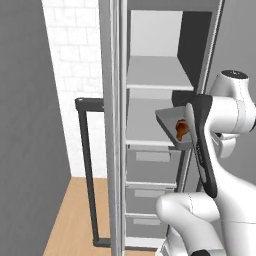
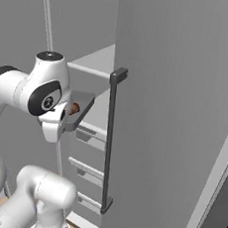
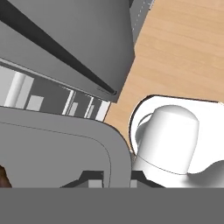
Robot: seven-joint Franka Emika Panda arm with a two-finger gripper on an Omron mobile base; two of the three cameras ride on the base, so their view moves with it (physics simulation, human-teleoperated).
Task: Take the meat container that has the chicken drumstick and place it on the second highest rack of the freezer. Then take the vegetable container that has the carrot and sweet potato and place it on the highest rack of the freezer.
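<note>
The freezer (image 1: 150,125) stands open, its door (image 2: 170,117) swung wide with a dark handle (image 2: 109,140) down its edge. Inside are pale shelves (image 1: 157,75) above and drawers (image 1: 152,162) below. The arm holds the grey meat container (image 1: 172,125) in the air at the freezer's opening, about level with the shelf above the drawers (tilted, by the look of it), with the chicken drumstick (image 1: 181,129) inside. The gripper (image 3: 117,175) is clamped on the container's rim, one finger either side.

Bare grey freezer racks (image 1: 155,75) above drawers (image 1: 150,162)
</note>
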